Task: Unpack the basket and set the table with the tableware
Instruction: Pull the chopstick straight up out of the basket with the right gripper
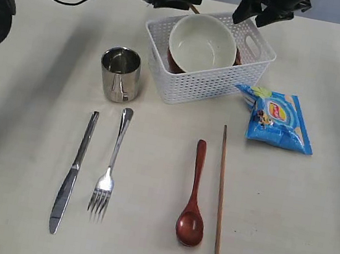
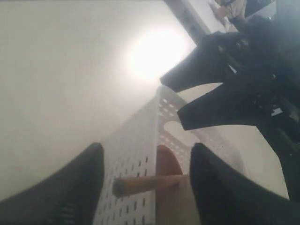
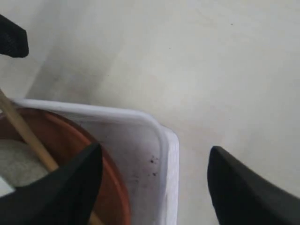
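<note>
- Wooden and thin, the second chopstick (image 2: 150, 183) is found in the basket (image 2: 136, 154), which is set at the middle of the far edge of the table (image 1: 298, 222). Its blunt end is poked out past the basket's rim.
- Right at that end the left gripper (image 2: 147, 159) is placed. Its jaws are held apart with one finger on each side of the stick, and nothing is clamped.
- In the left wrist view the stick's long axis is seen to run from one finger towards the other, not across the line on which the jaws close. It is judged that the wrist need not be turned, nor the reach altered, before a firm pinch can be made.
- Over the basket's far right corner the right gripper (image 3: 154, 187) is held, its jaws spread astride the rim and nothing held. The stick is seen off to one side of it, so the left arm is judged the nearer by far.
- Beneath the stick the plate (image 3: 101, 154) and the bowl (image 1: 202, 44) are stacked inside the basket and are not yet unpacked.
- Towards the near edge, right of the middle, the first chopstick (image 1: 220, 195) is laid just beside the spoon (image 1: 194, 197), with its long axis running from near edge to far edge. The bare strip alongside it is judged the likely place for its mate.
</note>
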Controlling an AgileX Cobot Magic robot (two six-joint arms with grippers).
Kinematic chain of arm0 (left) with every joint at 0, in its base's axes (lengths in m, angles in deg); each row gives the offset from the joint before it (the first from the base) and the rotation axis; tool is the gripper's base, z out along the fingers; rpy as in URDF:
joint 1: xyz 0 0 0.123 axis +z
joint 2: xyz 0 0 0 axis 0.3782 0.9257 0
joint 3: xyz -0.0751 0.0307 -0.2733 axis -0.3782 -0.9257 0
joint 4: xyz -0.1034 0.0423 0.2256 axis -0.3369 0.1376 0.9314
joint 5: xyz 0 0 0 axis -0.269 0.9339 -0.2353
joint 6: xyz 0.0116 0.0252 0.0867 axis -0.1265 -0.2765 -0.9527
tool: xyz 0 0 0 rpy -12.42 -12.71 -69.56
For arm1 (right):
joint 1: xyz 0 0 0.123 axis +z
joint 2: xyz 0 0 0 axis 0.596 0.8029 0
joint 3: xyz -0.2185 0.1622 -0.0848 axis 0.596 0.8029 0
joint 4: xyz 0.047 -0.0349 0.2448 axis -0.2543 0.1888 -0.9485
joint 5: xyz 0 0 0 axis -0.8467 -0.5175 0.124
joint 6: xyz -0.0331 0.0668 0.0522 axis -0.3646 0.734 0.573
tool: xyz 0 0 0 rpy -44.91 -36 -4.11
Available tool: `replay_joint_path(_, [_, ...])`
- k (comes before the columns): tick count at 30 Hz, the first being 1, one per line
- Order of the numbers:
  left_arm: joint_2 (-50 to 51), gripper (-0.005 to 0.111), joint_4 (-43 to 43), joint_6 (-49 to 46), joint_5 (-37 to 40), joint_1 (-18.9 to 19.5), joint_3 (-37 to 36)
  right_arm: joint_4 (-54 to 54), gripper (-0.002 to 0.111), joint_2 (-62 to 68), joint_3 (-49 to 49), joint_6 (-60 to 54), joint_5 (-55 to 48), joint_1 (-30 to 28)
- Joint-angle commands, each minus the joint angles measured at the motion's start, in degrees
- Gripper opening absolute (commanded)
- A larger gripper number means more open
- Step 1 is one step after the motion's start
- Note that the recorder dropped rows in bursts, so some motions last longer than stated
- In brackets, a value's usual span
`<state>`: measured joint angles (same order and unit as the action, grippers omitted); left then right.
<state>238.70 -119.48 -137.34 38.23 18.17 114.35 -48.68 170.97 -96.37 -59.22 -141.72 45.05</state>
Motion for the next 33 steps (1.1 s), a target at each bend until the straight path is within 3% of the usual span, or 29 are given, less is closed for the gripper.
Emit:
replay_joint_path(1, [-0.02,0.034,-0.09,0.77,-0.30,0.21,0.23,0.01,0.061,-0.79,-0.03,-0.01,-0.05,-0.21])
replay_joint_path(7, [-0.02,0.001,-0.86,1.49,-0.56,0.21,0.23,0.01,0.061,-0.79,-0.03,-0.02,-0.05,-0.21])
replay_joint_path(16, [-3.49,0.000,-2.49,3.03,1.78,2.00,0.56,-0.46,0.061,-6.74,-0.03,-0.02,-0.05,-0.21])
replay_joint_path(25, [-8.78,0.000,-1.88,2.92,3.71,2.14,0.56,-10.82,0.061,-12.80,-0.03,-9.66,-0.05,-0.21])
replay_joint_path(33, [-14.22,0.000,5.02,3.60,3.71,2.14,0.56,-11.89,0.061,-15.07,-0.03,-14.10,-0.05,1.56])
